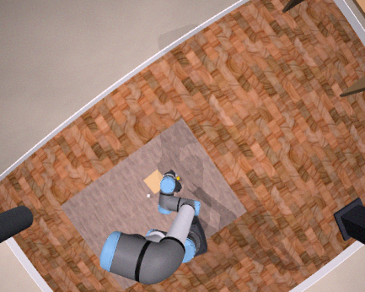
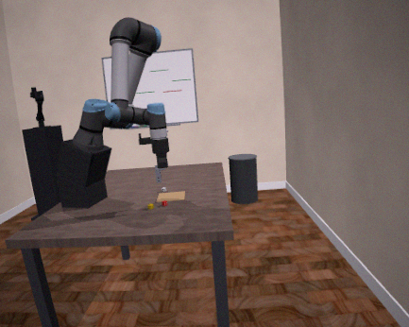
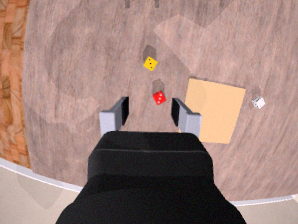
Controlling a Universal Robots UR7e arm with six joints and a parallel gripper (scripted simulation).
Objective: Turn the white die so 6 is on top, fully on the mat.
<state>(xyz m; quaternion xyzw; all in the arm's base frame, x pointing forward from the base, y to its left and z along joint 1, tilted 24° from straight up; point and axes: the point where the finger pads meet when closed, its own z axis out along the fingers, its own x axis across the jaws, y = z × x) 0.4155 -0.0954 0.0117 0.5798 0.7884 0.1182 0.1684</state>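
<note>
Right now, our jaws [image 1: 170,173] [image 2: 161,174]: wide apart, nothing between them, hanging above the surface [image 1: 115,198] [image 2: 128,230] [image 3: 90,75].
Our arm [image 1: 182,224] [image 2: 121,71]: bent high over the surface, its wrist reaching down towards the dice.
White die [image 1: 148,196] [image 2: 163,189] [image 3: 258,102]: on the bare surface, off the mat and just beside its edge, on the side away from the red die; it's small in every view, so we can't fairly call its top face.
Mat [image 1: 153,181] [image 2: 171,196] [image 3: 215,111]: a tan square, lying flat, no die on it, between the white die and the red one.
Red die [image 2: 164,203] [image 3: 159,97]: near the mat, and in our wrist view it shows up in the gap between the fingers, though down on the surface below them.
Yellow die [image 1: 178,178] [image 2: 150,206] [image 3: 150,63]: near the red one, farther from the mat, not touching it.
</note>
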